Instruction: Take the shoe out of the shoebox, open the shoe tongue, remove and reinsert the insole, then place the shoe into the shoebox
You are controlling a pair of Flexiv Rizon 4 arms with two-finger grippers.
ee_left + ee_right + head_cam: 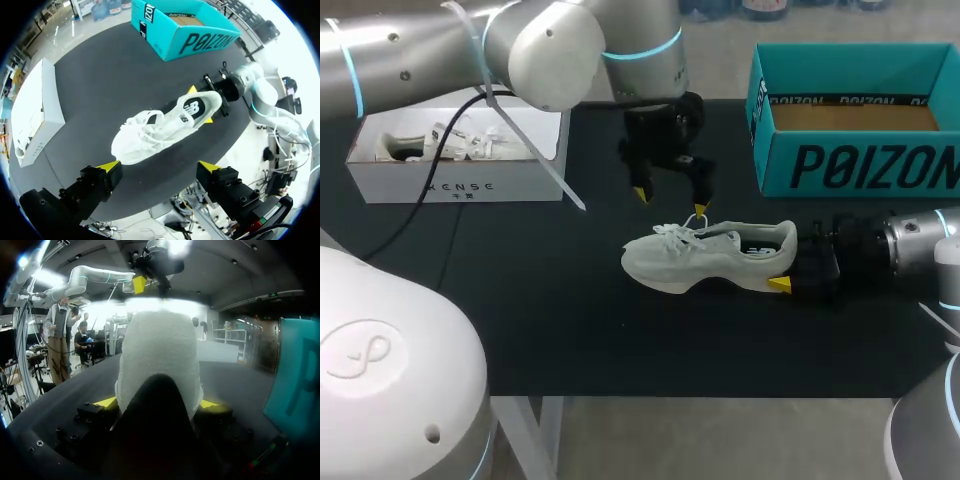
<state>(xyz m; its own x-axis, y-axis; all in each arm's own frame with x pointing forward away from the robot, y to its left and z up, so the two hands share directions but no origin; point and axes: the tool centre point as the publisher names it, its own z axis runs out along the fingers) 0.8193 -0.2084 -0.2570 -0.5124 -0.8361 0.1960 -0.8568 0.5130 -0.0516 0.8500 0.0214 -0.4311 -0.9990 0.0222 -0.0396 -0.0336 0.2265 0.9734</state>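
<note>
Clamping pincer: right pincer [782, 262] gripped the shoe [710, 255] by its heel, one finger on each side.
Left pincer [670, 200]: spread wide, hovering just above the shoe.
Shoe place: upright on the surface [550, 310], toe pointing left, near the teal shoebox [860, 165] but outside it.

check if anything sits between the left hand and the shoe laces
Nothing visible: the open left hand hangs right above the laces of the white mesh sneaker. The right hand holds only the heel.
</note>
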